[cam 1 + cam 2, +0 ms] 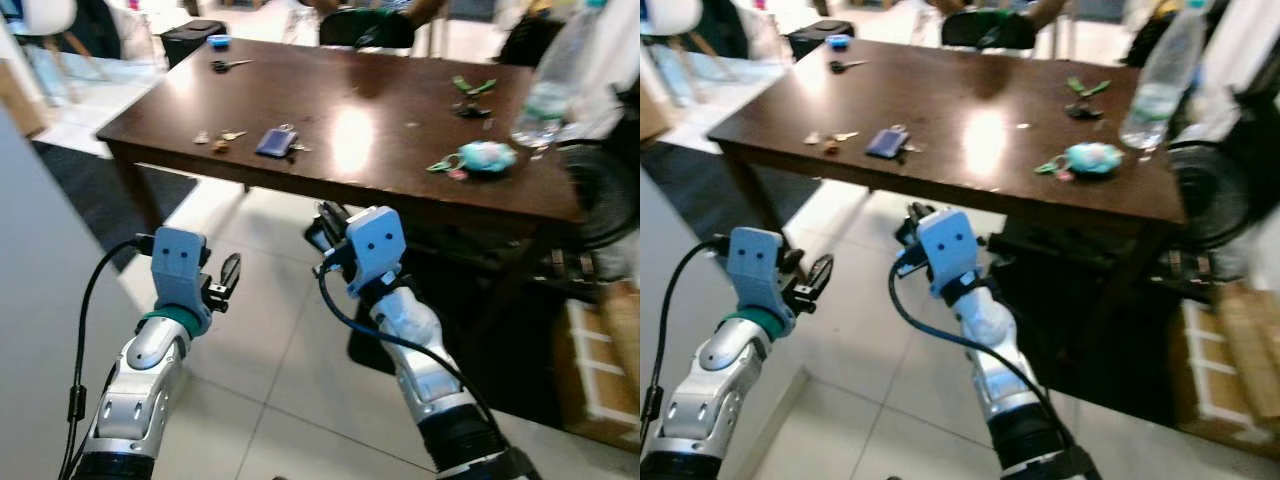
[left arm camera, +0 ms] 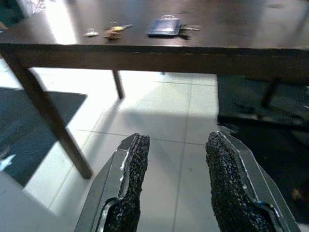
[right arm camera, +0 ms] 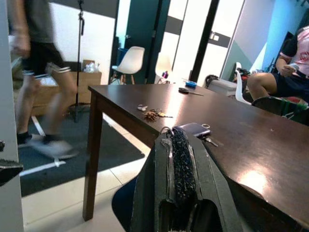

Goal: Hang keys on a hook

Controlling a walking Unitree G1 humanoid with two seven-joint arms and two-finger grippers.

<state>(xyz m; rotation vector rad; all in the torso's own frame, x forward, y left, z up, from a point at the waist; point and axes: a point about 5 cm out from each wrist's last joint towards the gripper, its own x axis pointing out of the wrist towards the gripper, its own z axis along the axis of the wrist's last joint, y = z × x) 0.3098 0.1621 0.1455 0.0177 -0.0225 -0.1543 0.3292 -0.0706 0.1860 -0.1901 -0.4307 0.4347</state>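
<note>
On the dark wooden table (image 1: 400, 170), near its front edge, lie a small bunch of keys (image 1: 220, 138) and a blue key wallet (image 1: 276, 141) with keys on a ring. The keys (image 2: 113, 31) and the wallet (image 2: 164, 27) also show in the left wrist view. A teal pouch on a key ring (image 1: 485, 156) lies further right. My left gripper (image 1: 229, 272) hangs open over the floor tiles, short of the table edge, holding nothing. My right gripper (image 1: 327, 224) is shut and empty, just short of the table's front edge, in front of the wallet (image 3: 193, 129).
Scissors (image 1: 230, 65) and a water bottle (image 1: 545, 95) are on the table. A person walks past the table's far left end (image 3: 38, 72); another sits behind it (image 3: 285, 72). A white panel (image 1: 30, 320) stands at my left and cardboard boxes (image 1: 600, 360) at my right.
</note>
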